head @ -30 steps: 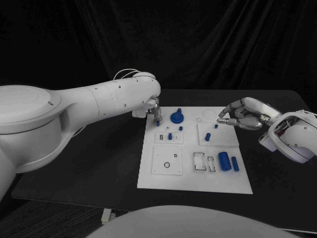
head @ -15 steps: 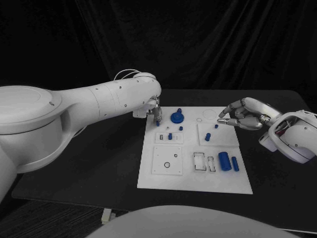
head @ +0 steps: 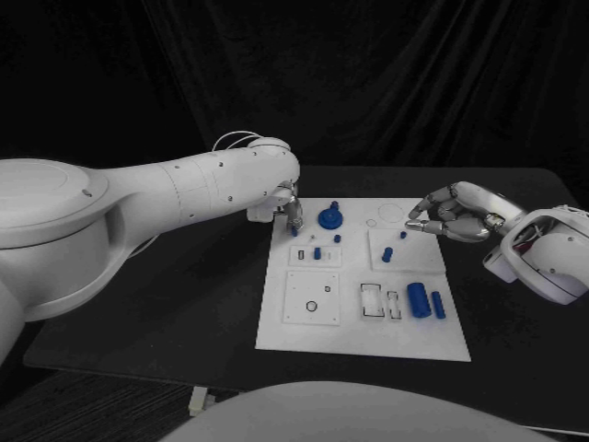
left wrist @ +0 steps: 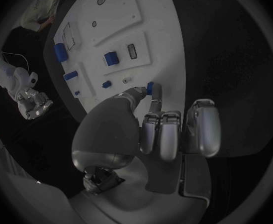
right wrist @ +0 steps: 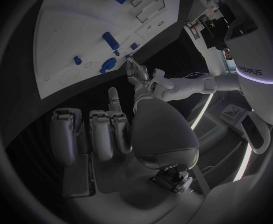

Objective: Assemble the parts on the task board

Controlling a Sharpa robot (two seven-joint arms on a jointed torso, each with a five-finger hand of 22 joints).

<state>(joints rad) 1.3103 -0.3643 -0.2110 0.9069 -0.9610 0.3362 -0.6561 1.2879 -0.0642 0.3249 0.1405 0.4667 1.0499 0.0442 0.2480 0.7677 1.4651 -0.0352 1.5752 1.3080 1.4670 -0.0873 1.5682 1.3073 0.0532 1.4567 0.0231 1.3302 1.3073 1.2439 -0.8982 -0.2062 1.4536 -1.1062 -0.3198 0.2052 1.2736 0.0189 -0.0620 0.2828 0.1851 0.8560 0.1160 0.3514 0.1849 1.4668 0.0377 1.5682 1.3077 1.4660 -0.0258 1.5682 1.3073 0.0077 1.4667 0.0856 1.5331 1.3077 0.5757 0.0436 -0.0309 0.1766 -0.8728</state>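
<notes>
the left hand reaches down at the task board's far left corner, pinching a small blue part against it; the right hand hovers by the far right edge, fingers curled in, holding nothing; a round blue part stands just beside the left hand.

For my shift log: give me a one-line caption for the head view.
Left hand holds a small blue part at the task board far-left corner; right hand hovers curled over its far-right edge.
</notes>
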